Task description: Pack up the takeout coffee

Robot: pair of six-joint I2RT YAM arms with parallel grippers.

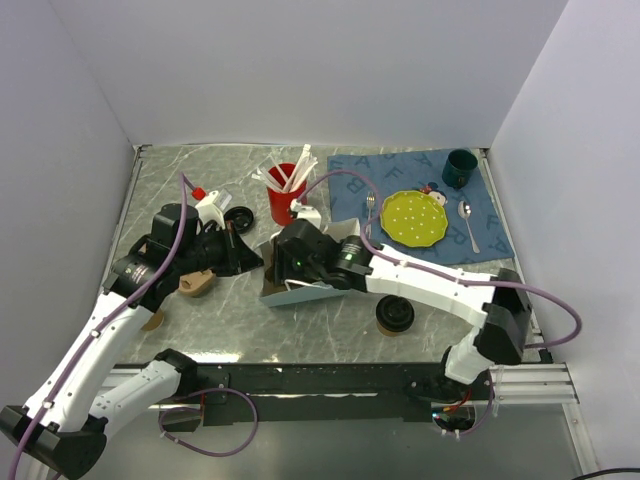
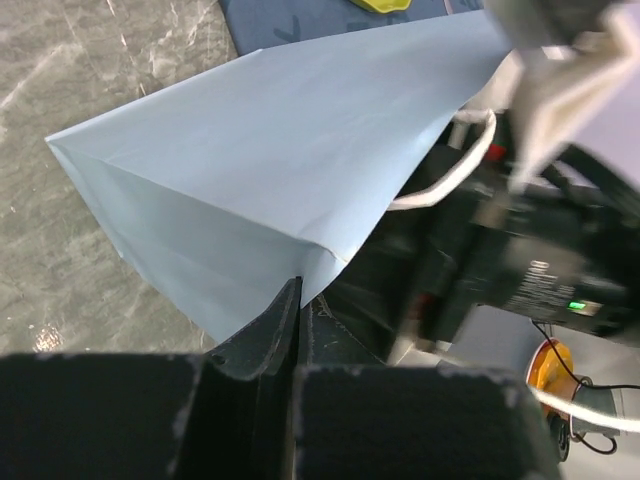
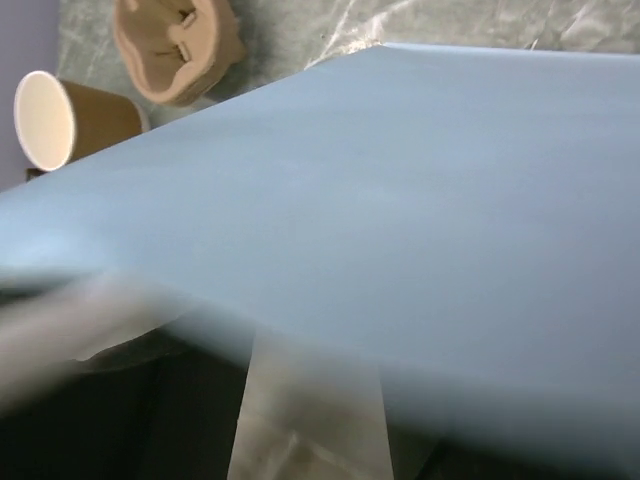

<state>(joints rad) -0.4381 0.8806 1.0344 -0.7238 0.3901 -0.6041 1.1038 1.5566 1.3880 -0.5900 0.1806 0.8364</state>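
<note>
The takeout coffee (image 1: 394, 313), a brown cup under a round black lid, stands alone on the table near the front, right of both grippers. A pale blue paper bag (image 1: 305, 292) (image 2: 260, 160) (image 3: 420, 190) stands upright between the arms. My left gripper (image 1: 255, 258) (image 2: 300, 290) is shut on the bag's edge, the paper pinched between its fingers. My right gripper (image 1: 280, 268) (image 3: 315, 400) is at the bag's mouth with its fingers apart, and the bag's sheet covers their tips.
A lidless brown cup (image 3: 60, 120) (image 1: 152, 321) and a moulded cup carrier (image 3: 175, 40) (image 1: 197, 284) lie at the left. A red cup of utensils (image 1: 283, 200) and a loose black lid (image 1: 238, 218) stand behind. A blue placemat (image 1: 490, 235) holds a yellow plate (image 1: 413, 217) and a green mug (image 1: 460, 168).
</note>
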